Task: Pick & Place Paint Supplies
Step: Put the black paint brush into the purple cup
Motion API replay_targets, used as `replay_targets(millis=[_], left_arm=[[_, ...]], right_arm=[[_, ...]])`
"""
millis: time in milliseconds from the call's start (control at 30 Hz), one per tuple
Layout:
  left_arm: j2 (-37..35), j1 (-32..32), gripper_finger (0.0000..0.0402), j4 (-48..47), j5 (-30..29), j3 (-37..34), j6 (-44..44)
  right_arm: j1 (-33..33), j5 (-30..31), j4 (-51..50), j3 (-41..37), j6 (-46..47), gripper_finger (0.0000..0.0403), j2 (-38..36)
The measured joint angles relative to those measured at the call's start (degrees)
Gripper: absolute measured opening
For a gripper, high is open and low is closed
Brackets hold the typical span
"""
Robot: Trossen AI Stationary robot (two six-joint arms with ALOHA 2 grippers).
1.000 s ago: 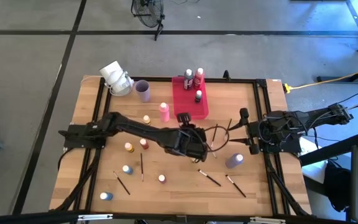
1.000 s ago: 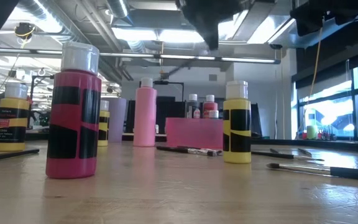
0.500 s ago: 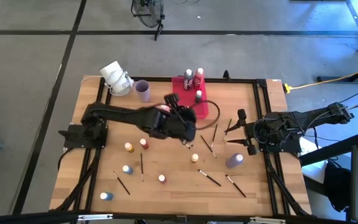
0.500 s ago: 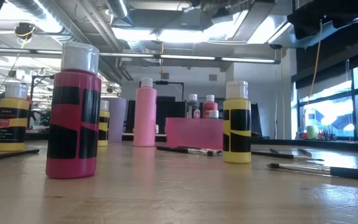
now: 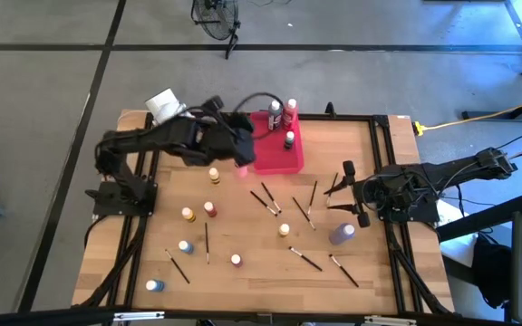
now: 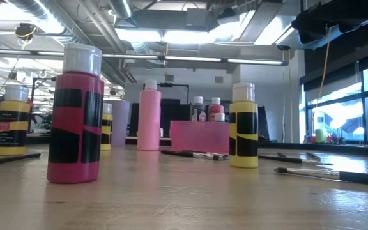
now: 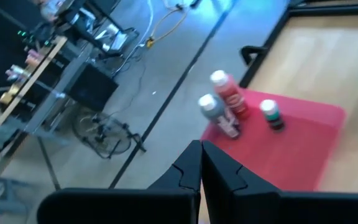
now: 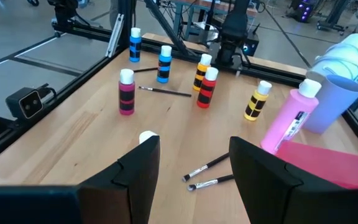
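My left gripper (image 7: 201,167) is shut with nothing showing between its fingers. It hangs high over the table (image 5: 152,217), by the left edge of the pink-red tray (image 5: 284,156). Three bottles (image 7: 224,102) stand upright in the tray. A pink bottle (image 5: 241,167) stands just under the left gripper. Small paint bottles (image 5: 209,208) stand on their bases across the left half, and thin brushes (image 5: 279,208) lie flat in the middle. My right gripper (image 8: 194,180) waits open at the right edge, its fingers to either side of two brushes (image 8: 207,171) farther off.
A large purple bottle (image 5: 341,234) stands close to the right gripper. A white object (image 5: 161,104) sits at the far left corner. More brushes (image 5: 304,261) lie near the front edge. In the low view a magenta bottle (image 6: 75,115) and a yellow one (image 6: 243,126) stand close by.
My left gripper has risen from the brushes at the table's middle. It has swung toward the far edge and the left, to the tray's left side, staying shut. The brushes and a yellow bottle that it covered now show.
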Motion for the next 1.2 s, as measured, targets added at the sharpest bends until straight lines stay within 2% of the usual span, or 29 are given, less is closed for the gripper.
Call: replay_targets(millis=[100,233,300,400,500,633,767,867,967,1067,1200], left_arm=[[-3.93,1.57,0.0002,0.26,-1.43,-3.87,-1.05],[-10.54,2.96,0.0002,1.17,-7.15,-12.17,-4.36],[-14.2,3.26,0.0002,2.64,-10.01,-17.98,-6.31],[-20.6,3.42,0.0002,10.3,-12.76,-28.32,-6.45],[-27.01,3.4,0.0002,22.74,-13.84,-40.04,-2.48],[-34.83,4.2,0.0002,44.23,-14.04,-55.01,7.0],[-41.71,7.25,0.0002,68.07,-10.53,-68.64,16.64],[-45.06,10.18,0.0002,87.14,-7.9,-78.02,22.37],[-46.08,12.77,0.0002,102.85,-7.64,-85.6,28.21],[-45.99,15.17,0.0002,112.34,-7.72,-90.56,32.83],[-45.06,17.77,0.0002,114.05,-5.16,-93.06,33.73]], right_arm=[[0.02,-0.28,-0.01,0.0,0.01,0.0197,0.0],[0.01,-0.3,-0.4,0.0,-0.19,0.0197,0.03],[0.02,-0.3,-0.47,0.0,-0.32,0.0197,0.08],[0.0,-0.3,-0.62,0.0,-0.99,0.0197,0.31],[0.02,-0.3,-0.24,0.0,-1.42,0.0197,0.64],[0.01,-0.3,0.29,0.0,-1.49,0.0197,0.87],[0.01,-0.31,1.56,0.0,-1.49,0.0197,1.27],[0.02,-0.32,2.12,0.0,-1.52,0.0197,1.84],[0.01,-0.32,2.89,0.02,-1.52,0.0197,2.75],[0.0,-0.32,3.36,0.02,-1.82,0.0197,3.68],[-0.02,-0.32,4.1,0.02,-3.39,0.0197,4.74]])
